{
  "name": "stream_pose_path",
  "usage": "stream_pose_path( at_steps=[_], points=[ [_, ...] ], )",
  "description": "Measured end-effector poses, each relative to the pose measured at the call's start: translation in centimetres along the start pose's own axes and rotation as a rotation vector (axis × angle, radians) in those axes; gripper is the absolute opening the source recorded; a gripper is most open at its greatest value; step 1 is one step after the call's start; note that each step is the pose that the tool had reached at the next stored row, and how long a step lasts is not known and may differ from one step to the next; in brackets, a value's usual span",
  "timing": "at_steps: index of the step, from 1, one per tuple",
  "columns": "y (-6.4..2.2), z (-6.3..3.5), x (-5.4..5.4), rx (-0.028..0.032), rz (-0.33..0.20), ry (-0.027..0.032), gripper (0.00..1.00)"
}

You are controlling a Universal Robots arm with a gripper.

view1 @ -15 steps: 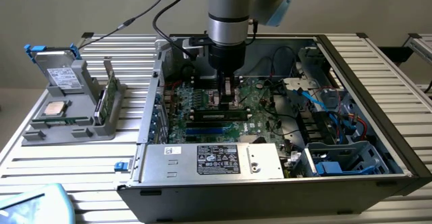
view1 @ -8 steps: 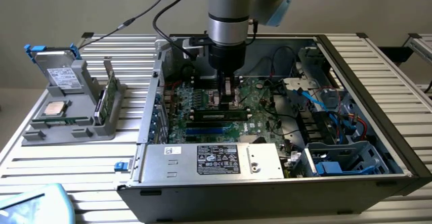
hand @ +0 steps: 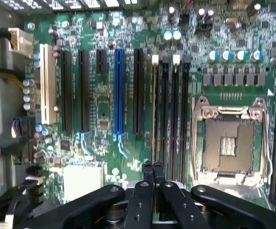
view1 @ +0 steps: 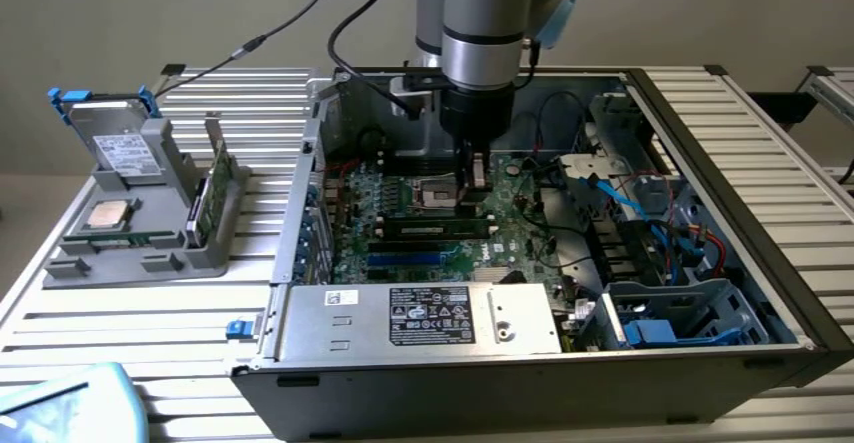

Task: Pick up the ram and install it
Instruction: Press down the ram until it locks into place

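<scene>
Gripper (hand: pixel 152 166) closed, fingertips pressed together, over the motherboard (view1: pixel 521 203).

Hung inside the open computer case (view1: pixel 787 293), just above the ram (view1: pixel 430 229), apparently holding nothing. Ram stood upright in a black slot near the empty processor socket (hand: pixel 227 143). Stood well to the exterior view's left: grey parts holder (view1: pixel 127 253) carrying another green stick (view1: pixel 211 195), a silver chip (view1: pixel 107 215) and a boxed drive (view1: pixel 120 148).

Case walls (view1: pixel 310 178) and cables (view1: pixel 627 198) hem the motherboard (view1: pixel 400 198).
</scene>
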State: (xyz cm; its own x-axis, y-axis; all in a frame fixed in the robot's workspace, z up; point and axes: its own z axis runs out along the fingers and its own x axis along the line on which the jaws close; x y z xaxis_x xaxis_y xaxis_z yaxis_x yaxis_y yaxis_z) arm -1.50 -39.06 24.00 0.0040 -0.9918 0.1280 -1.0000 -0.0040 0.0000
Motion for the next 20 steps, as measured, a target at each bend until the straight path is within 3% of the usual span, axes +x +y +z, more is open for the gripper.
stream_pose_path(
  at_steps=[9, 20],
  points=[
    [-0.05, 1.21, -0.2, -0.0001, 0.000, 0.0001, 0.10],
    [-0.07, 1.46, -0.2, -0.0001, 0.000, 0.0002, 0.10]
  ],
)
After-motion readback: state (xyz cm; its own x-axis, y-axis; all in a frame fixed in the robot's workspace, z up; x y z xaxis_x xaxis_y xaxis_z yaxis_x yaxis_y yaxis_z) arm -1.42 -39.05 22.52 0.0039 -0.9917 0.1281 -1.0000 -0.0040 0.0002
